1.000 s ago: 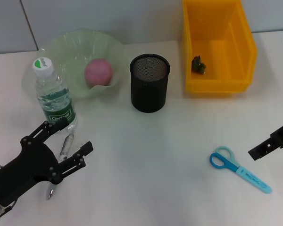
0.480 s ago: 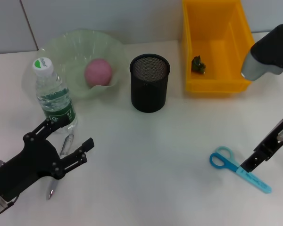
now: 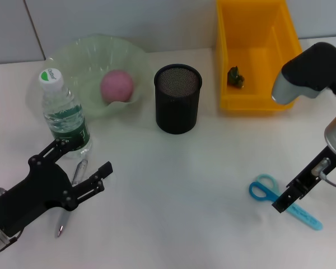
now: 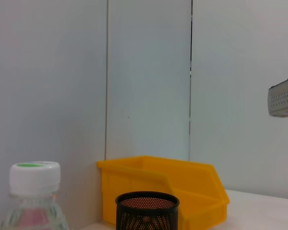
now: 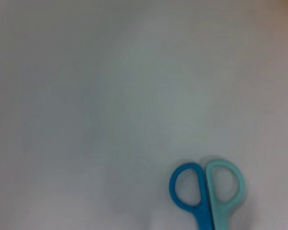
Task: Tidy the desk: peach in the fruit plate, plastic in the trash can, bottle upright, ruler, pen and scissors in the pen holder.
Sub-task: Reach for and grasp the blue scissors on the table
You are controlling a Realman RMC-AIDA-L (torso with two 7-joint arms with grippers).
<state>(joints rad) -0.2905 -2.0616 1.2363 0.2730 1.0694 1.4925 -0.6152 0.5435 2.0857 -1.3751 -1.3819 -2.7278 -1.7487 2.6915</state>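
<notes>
My left gripper point(image 3: 82, 158) is open well above the desk at the near left, its fingers on either side of the silver pen point(image 3: 79, 170) in the head view. Just behind it the bottle point(image 3: 63, 115) stands upright; its cap point(image 4: 34, 173) also shows in the left wrist view. The pink peach point(image 3: 117, 85) lies in the pale green fruit plate point(image 3: 78, 61). The black mesh pen holder point(image 3: 178, 98) stands mid-desk. A green scrap of plastic point(image 3: 235, 77) lies in the yellow bin point(image 3: 257, 101). My right gripper point(image 3: 285, 198) hovers over the blue scissors point(image 3: 262, 189), whose handles point(image 5: 206, 190) show in the right wrist view. No ruler is in view.
The yellow bin point(image 4: 192, 184) stands behind and to the right of the pen holder point(image 4: 147, 211). My right arm's grey elbow point(image 3: 311, 70) hangs over the desk beside the bin. Bare desk point(image 3: 179, 185) lies between the two grippers.
The right arm has swung in from the right edge, and its gripper moved left onto the scissors' blades. The left gripper stayed over the pen, barely shifting.
</notes>
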